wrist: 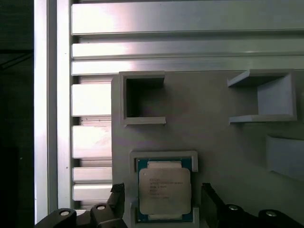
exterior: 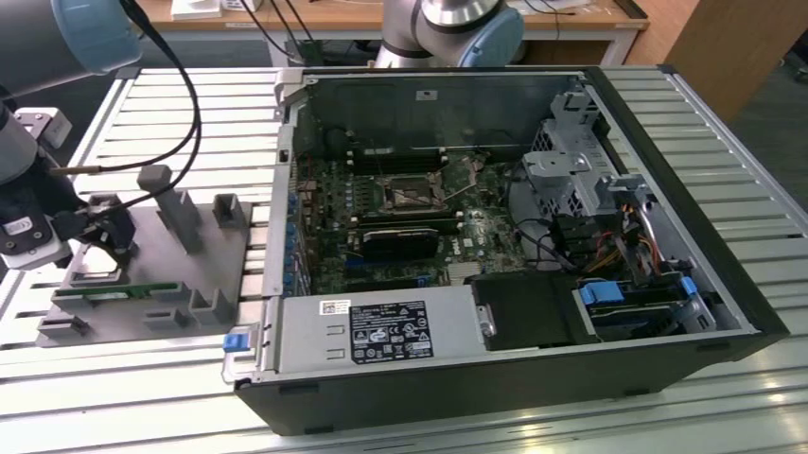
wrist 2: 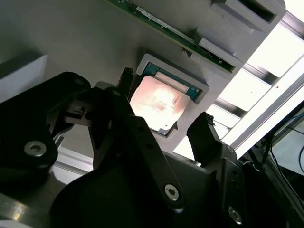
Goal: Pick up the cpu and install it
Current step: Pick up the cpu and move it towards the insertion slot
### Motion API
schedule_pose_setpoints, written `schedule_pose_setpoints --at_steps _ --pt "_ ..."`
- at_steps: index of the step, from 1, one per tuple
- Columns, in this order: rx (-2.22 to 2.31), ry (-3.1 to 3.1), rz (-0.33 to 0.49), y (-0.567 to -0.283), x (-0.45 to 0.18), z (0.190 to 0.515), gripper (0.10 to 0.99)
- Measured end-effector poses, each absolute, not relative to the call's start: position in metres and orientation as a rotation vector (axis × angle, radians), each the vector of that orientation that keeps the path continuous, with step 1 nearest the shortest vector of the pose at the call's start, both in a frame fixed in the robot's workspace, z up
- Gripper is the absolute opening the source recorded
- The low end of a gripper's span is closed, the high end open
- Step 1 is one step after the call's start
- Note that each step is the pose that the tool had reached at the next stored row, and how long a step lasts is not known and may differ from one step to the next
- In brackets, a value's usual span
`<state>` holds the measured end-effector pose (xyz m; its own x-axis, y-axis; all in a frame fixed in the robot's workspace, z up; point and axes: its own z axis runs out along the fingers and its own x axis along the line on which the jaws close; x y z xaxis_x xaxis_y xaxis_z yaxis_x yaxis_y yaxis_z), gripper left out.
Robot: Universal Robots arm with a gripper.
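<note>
Poised over the grey tray (exterior: 189,270) with the gripper (wrist: 161,192) spread wide and holding nothing; in the first wrist view, one dark finger (wrist: 117,199) to each side of the cpu (wrist: 164,187), both outside the raised frame of its pocket and clear of the chip. Same stance in the second wrist view: gripper (wrist 2: 164,98) straddling the cpu (wrist 2: 156,102), with the shiny metal top facing up and catching a warm glare, and a green edge along the pocket's rim. Lying flat and square in that shallow pocket, near one edge of the grey tray (wrist: 213,137); on the same surface beside it, a box-shaped holder (wrist: 141,97) and a bracket-like holder (wrist: 266,97). Just past the pocket in the second wrist view, a long green memory stick (wrist 2: 156,21) lying along the grey tray (wrist 2: 71,38). In the exterior view, gripper (exterior: 104,248) low at the exterior view's left end of the tray, with the memory stick (exterior: 114,291) just beside it; probably right above the chip's pocket there, though too small to make out. Under the tray, a slatted aluminium table (exterior: 151,95); to the exterior view's right, an open computer case (exterior: 505,388) lying on its side, motherboard (exterior: 378,213) exposed, dark metal-framed socket (exterior: 411,196) near its middle, well apart from the cpu.
</note>
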<state>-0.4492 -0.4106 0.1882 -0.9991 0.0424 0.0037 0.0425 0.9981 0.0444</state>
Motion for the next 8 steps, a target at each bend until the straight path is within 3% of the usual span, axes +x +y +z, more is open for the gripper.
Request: schedule_pose_setpoints --at_steps 3,4,8 --pt "-0.067 -3.137 -0.07 -0.4105 -0.4491 0.1861 0.722" --pt "-0.067 -3.137 -0.07 -0.4105 -0.449 0.186 0.655" --pt "-0.067 -3.137 -0.073 -0.4105 -0.4489 0.1854 0.655"
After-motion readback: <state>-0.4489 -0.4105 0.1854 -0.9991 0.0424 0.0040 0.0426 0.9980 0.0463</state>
